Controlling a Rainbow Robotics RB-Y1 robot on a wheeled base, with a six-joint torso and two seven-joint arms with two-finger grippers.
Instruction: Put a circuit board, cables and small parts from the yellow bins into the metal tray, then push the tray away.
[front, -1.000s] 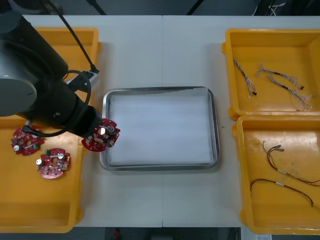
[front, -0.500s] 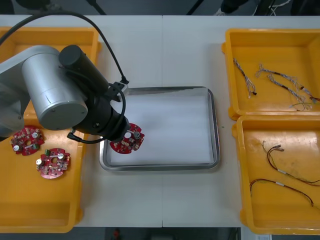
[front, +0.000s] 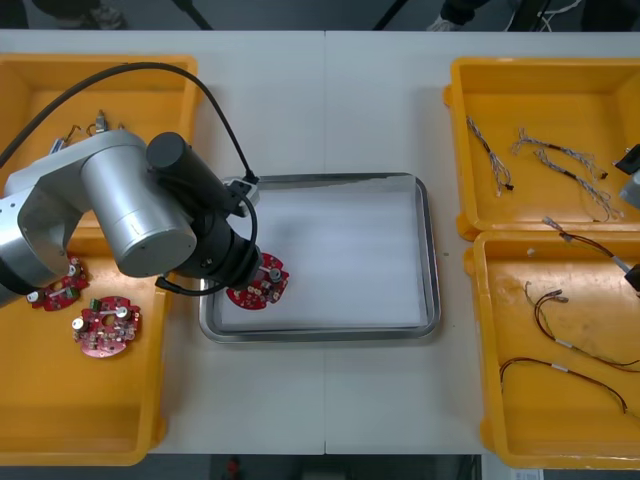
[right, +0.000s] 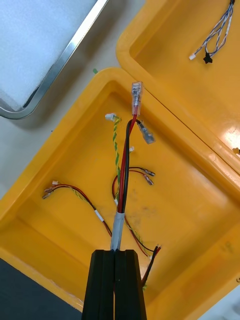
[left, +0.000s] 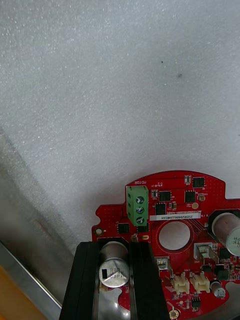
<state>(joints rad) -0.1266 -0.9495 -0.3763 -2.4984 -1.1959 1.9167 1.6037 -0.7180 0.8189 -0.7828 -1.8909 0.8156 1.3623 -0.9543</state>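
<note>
My left gripper (left: 115, 246) is shut on a round red circuit board (left: 186, 220), its fingers clamped on a silver capacitor near the board's edge. In the front view that board (front: 262, 285) sits low over the near left corner of the metal tray (front: 428, 250), which is white inside. My right gripper (right: 115, 254) is shut on a red and black cable (right: 124, 175) with clear connectors. The cable hangs above the near right yellow bin (right: 60, 150). From the front, this cable (front: 578, 242) shows by the right edge.
Two more circuit boards (front: 105, 326) (front: 60, 290) lie in the near left bin (front: 60, 420). The far left bin (front: 150, 70) holds small metal parts (front: 78, 132). Blue and white cables (front: 560, 160) lie in the far right bin (front: 470, 100), red and yellow cables (front: 570, 362) in the near right bin.
The left gripper carried the circuit board from the bin's edge into the tray's near left corner. The right arm has come in at the right edge, holding a cable.
</note>
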